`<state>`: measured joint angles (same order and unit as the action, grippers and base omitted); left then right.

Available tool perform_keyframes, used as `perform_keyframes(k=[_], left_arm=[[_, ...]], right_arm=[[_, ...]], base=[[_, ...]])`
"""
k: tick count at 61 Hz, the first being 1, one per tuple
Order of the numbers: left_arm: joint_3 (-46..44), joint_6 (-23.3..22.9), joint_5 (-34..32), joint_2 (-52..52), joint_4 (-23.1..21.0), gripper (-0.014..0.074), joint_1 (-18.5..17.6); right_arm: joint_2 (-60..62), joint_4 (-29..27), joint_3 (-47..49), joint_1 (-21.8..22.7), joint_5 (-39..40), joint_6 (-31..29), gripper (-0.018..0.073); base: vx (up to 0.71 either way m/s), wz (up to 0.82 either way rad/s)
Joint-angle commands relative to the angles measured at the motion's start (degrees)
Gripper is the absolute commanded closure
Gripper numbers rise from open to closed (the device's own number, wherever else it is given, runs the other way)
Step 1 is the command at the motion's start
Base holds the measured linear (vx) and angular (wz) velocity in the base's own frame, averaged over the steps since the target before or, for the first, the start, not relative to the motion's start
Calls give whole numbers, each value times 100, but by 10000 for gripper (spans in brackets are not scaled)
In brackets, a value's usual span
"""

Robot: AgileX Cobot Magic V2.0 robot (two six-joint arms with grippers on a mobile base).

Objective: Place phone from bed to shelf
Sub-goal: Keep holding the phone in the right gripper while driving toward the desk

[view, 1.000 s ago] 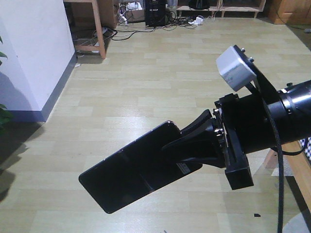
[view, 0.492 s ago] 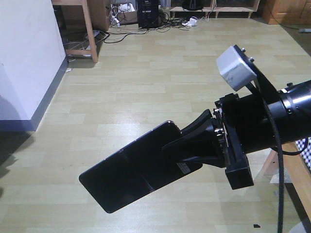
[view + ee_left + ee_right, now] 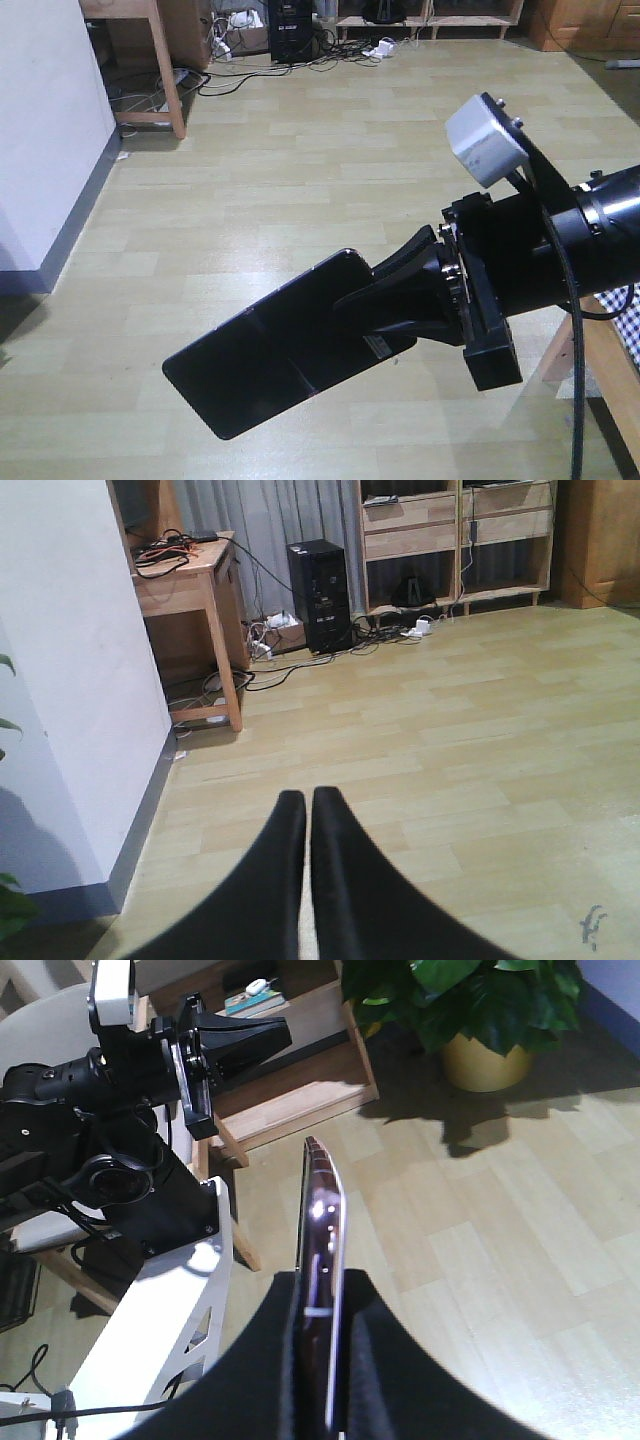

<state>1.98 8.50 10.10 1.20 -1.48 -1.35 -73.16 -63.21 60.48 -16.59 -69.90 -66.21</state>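
Clamping the phone (image 3: 262,362) by one end in the right pincer (image 3: 378,292), holding it out in the air above the pale plank floor (image 3: 300,150), apart from the bed (image 3: 630,298). Hanging the left pincer (image 3: 307,810) over the same floor, fingers pressed together around nothing.

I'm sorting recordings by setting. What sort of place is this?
Probably a lived-in home room, perhaps a bedroom or study: a wooden desk trailing cables, a black computer tower and a potted plant, all on plank flooring.
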Motion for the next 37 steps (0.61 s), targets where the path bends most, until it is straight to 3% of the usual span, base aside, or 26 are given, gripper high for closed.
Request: perform_keyframes(k=[1,37], left_arm=[[-132,-33,-409,21,-52,595,8],[-132,-33,-409,21,-52,595,8]], right_arm=[[162,-490,161,17,-379,-23,561],[162,-490,161,17,-379,-23,561]], base=[[19,-5],[21,-1]])
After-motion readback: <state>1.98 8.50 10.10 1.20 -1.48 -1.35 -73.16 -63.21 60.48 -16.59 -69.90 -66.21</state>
